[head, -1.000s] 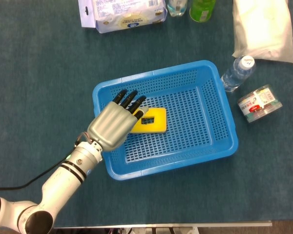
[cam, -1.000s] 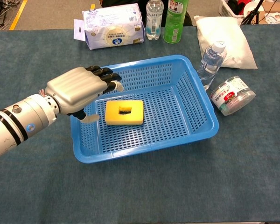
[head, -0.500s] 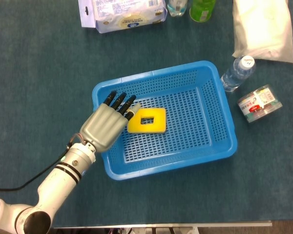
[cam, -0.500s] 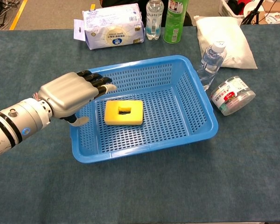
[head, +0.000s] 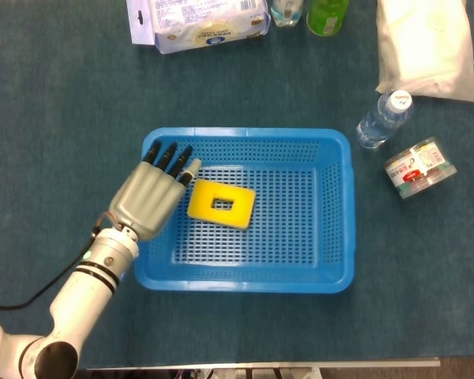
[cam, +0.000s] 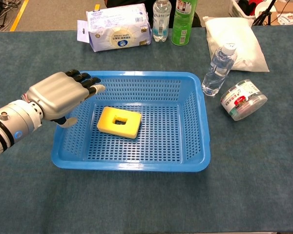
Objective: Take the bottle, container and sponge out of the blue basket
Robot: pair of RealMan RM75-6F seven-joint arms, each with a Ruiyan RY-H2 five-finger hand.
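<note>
The yellow sponge [head: 221,204] [cam: 118,122] lies flat in the left half of the blue basket [head: 245,279] [cam: 132,165]. My left hand [head: 146,197] [cam: 56,95] hovers over the basket's left wall with its fingers stretched out toward the far-left corner. Its thumb sits at the left rim, and the hand holds nothing. The clear water bottle [head: 383,118] [cam: 216,68] stands on the table just off the basket's far-right corner. The round clear container [head: 419,167] [cam: 243,100] lies on its side to the right of it. My right hand does not show in either view.
At the back of the table sit a tissue pack [head: 197,20] [cam: 118,27], a clear bottle [cam: 161,19] and a green bottle [cam: 184,19]. A white bag [head: 426,47] [cam: 234,36] lies at the back right, behind the water bottle.
My left hand has moved left, and the basket slid left with it and turned square to the table edge. The sponge rode along inside. Bottle and container stayed put.
</note>
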